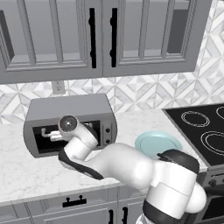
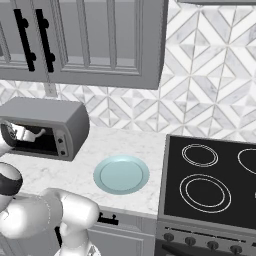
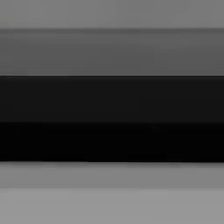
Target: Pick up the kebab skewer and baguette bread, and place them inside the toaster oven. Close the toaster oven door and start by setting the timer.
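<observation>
While the arm is reached out to the shut door of the toaster oven (image 1: 70, 124) on the surface (image 1: 26, 170), the door-closing step is judged to be in hand. The tool (image 1: 49, 134) is seen in front of the dark door, jaws spread and nothing pinched. Skewer and bread cannot be made out. An empty plate (image 2: 121, 174) is left nearby. Withdrawal, then timer setting, is called for.

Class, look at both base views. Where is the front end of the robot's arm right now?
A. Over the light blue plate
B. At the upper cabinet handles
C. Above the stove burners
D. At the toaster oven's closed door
D: in the left base view the arm's wrist ends in front of the closed door of the toaster oven, away from the plate and the stove.
</observation>
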